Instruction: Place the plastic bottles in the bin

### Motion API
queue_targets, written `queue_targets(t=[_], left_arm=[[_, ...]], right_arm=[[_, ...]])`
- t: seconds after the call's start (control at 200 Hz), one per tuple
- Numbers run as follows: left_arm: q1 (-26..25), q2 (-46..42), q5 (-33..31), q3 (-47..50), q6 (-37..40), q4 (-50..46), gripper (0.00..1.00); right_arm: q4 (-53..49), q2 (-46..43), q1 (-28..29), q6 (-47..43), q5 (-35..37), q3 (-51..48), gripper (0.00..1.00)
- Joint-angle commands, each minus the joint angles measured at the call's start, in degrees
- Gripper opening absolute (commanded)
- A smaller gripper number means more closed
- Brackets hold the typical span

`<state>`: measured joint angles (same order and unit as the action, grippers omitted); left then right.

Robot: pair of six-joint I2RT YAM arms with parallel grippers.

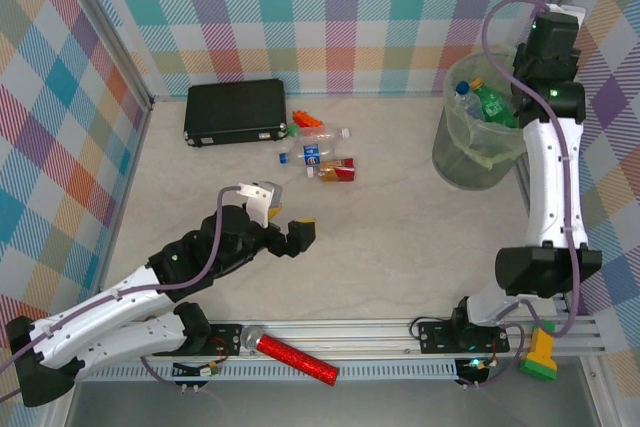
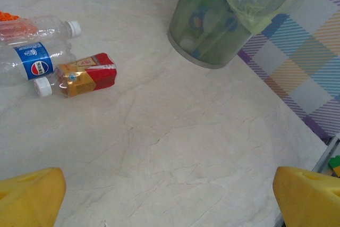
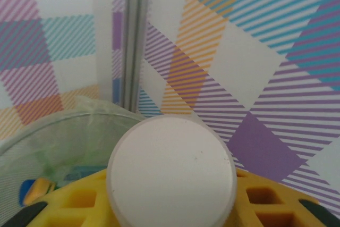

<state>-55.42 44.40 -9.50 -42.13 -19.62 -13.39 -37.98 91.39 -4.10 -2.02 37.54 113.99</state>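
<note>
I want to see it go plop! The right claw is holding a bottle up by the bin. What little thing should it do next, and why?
Probably open the right claw and let go. It is shut on a white-capped bottle, and the bin sits just below it. The bottle looks close to the rim, so I can't be sure it drops in cleanly.

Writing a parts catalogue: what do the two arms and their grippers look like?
The left arm and right arm are white shells with black joints, with a lilac cable along each. The fingers are yellow.
</note>
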Motion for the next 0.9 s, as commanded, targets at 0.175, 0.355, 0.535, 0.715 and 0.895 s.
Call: queue_targets(t=[0.175, 0.355, 0.535, 0.715, 0.895], left_arm=[[-0.55, -1.36, -0.19, 0.49, -0.92, -1.20, 1.00], [-0.53, -0.81, -0.50, 0.17, -1.04, -1.69, 0.99], [-0.56, -0.54, -0.96, -0.22, -1.34, -2.06, 1.00], [-0.57, -0.88, -0.79, -0.28, -1.51, -2.03, 1.00], [-0.52, -1.64, -0.72, -0.10, -1.50, -2.02, 1.00]], right_arm=[[0.04, 5.44, -3.09, 5.12, -2.74, 4.93, 0.35], [-0.09, 9.51, -3.94, 6.24, -3.85, 9.97, 0.35], [-1.61, 13.14, -4.08, 7.22, -4.11, 15.26, 0.34], [-2.64, 13.48, -4.07, 7.87, -4.81, 16.17, 0.56], [-3.35, 12.81, -3.99, 8.32, -5.33, 15.67, 0.77]])
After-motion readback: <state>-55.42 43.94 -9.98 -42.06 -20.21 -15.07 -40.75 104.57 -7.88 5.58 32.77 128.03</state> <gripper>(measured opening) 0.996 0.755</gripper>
